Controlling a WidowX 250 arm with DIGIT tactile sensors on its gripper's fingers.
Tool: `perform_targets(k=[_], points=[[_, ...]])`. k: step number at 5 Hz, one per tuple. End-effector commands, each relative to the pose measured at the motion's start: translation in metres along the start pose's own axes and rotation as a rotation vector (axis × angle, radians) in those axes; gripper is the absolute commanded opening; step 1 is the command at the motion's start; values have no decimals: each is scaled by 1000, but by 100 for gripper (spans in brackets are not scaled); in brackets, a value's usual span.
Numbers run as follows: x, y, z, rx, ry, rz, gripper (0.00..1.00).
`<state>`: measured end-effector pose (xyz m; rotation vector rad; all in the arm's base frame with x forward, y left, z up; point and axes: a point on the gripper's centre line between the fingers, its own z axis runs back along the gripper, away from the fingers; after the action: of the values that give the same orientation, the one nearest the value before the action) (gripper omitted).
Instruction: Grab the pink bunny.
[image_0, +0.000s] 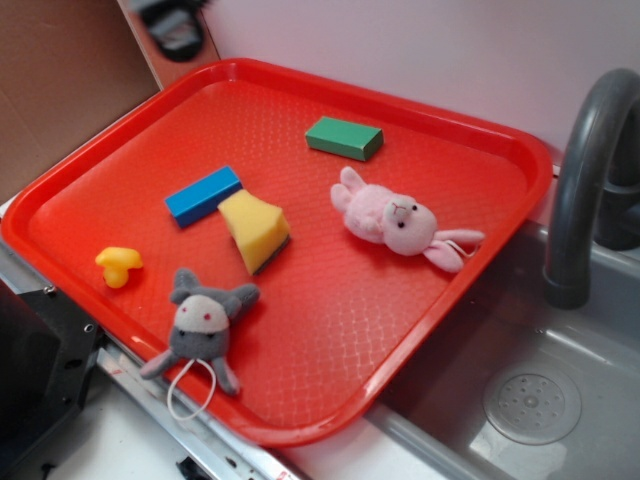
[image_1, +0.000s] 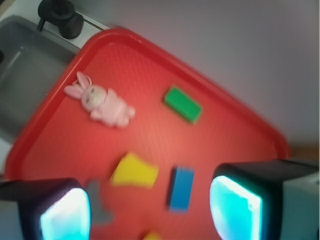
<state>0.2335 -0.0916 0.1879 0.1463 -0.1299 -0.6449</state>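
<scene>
The pink bunny (image_0: 398, 224) (image_1: 102, 103) lay on its side on the red tray (image_0: 420, 330) (image_1: 60, 145), near the edge by the grey sink (image_0: 560, 400). The gripper (image_1: 150, 207) was up above the tray with its jaws wide apart, holding nothing. No words or labels could be read anywhere.

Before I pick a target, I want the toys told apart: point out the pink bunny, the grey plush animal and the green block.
pink bunny (image_0: 400, 222), exterior view, on its head.
grey plush animal (image_0: 203, 322), exterior view, on its face.
green block (image_1: 183, 104), wrist view, on its top face.
</scene>
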Motion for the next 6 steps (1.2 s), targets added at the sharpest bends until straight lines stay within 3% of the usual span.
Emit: perform_targets(k=[1, 3, 6], points=[[53, -28, -34, 9, -3, -387, 100], [62, -48, -81, -23, 100, -526, 100], [58, -62, -138, -25, 226, -605, 100]])
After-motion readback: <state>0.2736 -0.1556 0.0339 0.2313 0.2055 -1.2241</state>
